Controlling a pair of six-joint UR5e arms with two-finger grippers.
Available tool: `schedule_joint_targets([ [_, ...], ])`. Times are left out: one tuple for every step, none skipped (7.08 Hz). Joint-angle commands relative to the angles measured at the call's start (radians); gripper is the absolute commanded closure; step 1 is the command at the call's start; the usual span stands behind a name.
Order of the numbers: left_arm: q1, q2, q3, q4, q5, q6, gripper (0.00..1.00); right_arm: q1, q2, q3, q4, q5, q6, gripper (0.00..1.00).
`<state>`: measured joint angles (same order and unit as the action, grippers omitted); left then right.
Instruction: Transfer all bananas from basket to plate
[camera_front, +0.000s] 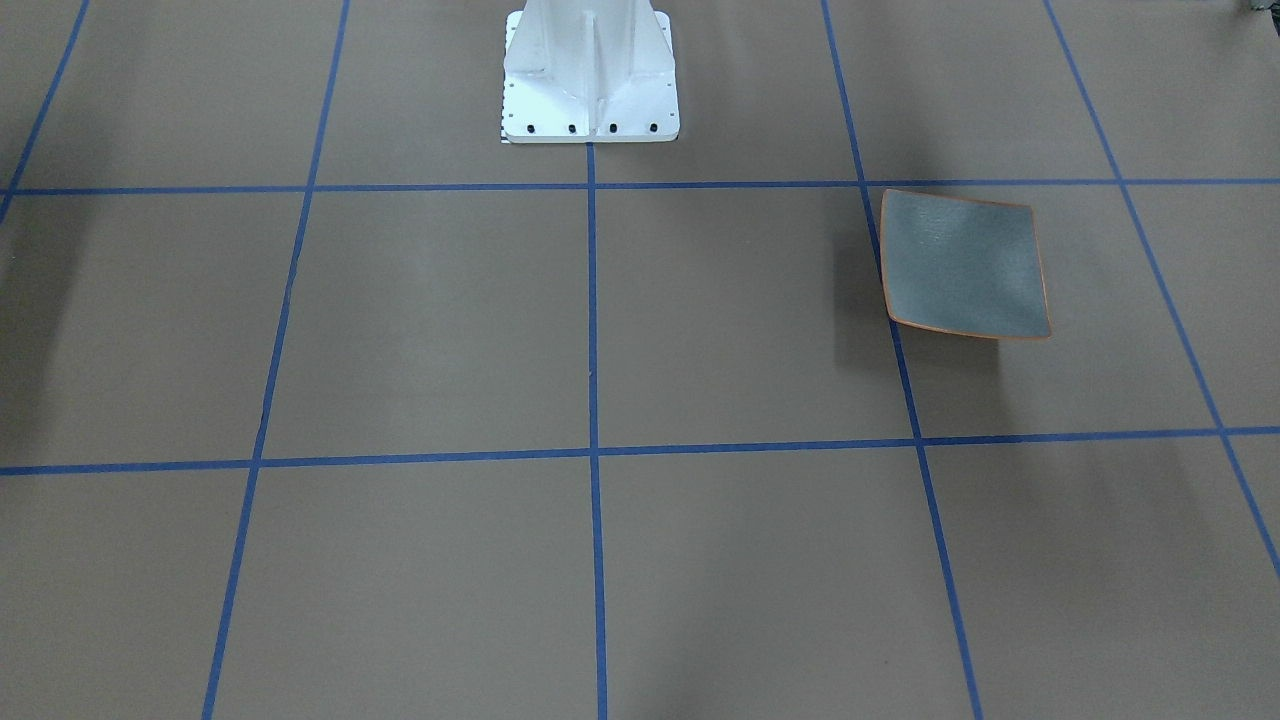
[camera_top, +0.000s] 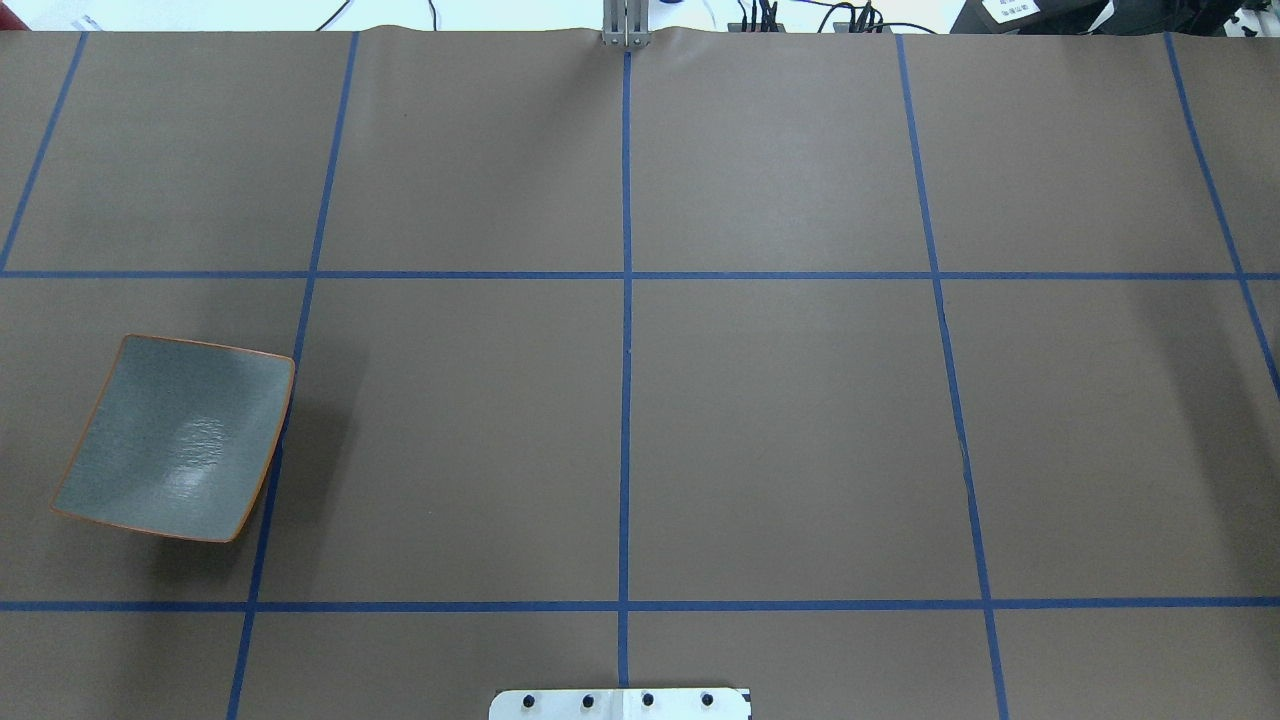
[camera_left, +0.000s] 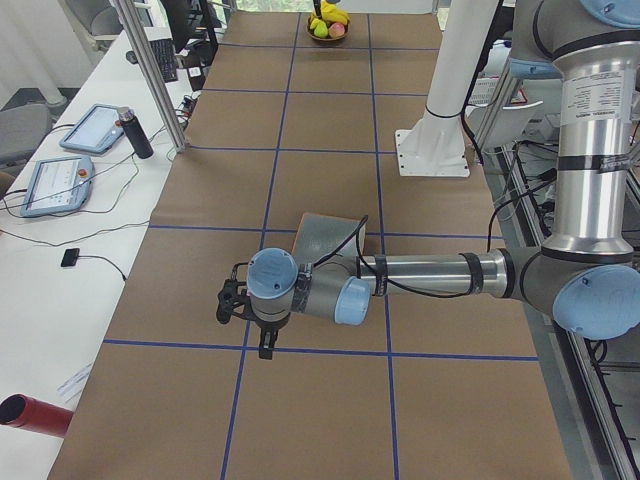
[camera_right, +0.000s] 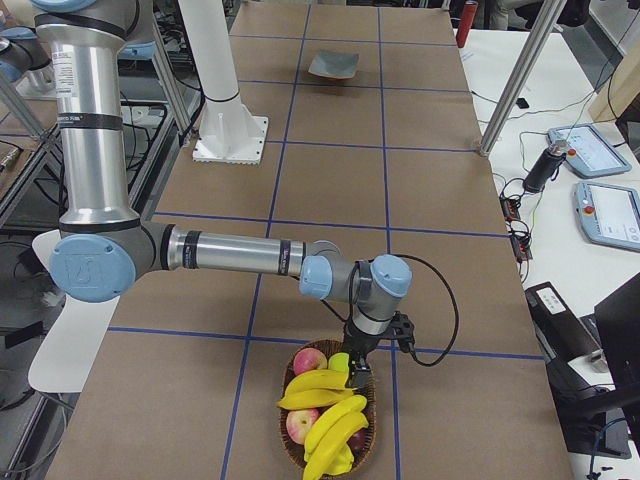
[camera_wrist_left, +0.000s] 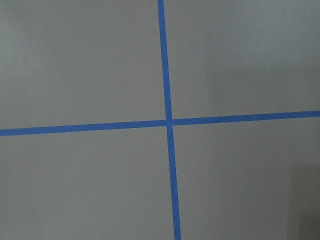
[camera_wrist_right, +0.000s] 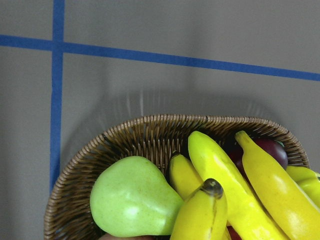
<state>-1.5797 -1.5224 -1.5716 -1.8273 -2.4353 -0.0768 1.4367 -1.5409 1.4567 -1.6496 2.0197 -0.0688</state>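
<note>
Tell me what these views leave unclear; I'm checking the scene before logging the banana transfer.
- Bananas: the right wrist view's bottom edge cuts them; they overlap in exterior right, so count unsure.
- Basket: outside overhead and front-facing views.
- Left gripper, right gripper: seen only in side views; open or shut unclear.
- Plate: partly behind left arm in exterior left.

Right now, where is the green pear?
In the right wrist view the green pear sits in the wicker basket, against its rim beside the bananas, at the table's end on the robot's right, under the right hand.
</note>
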Motion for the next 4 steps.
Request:
schedule_joint_targets([
  [0.001,-0.001,0.001,-0.001,-0.002,0.000,0.00,-0.012,-0.010,-0.015,0.001,-0.016,-0.002,0.00],
  [0.003,-0.001,0.001,-0.001,-0.001,0.000,0.00,-0.012,-0.015,-0.015,0.001,-0.016,-0.002,0.00],
  [0.003,-0.001,-0.001,-0.001,-0.002,0.000,0.00,-0.013,-0.018,-0.018,0.001,-0.016,0.000,0.01],
  [0.003,-0.001,-0.001,-0.001,-0.002,0.002,0.00,-0.019,-0.022,-0.024,0.002,-0.016,-0.005,0.04],
])
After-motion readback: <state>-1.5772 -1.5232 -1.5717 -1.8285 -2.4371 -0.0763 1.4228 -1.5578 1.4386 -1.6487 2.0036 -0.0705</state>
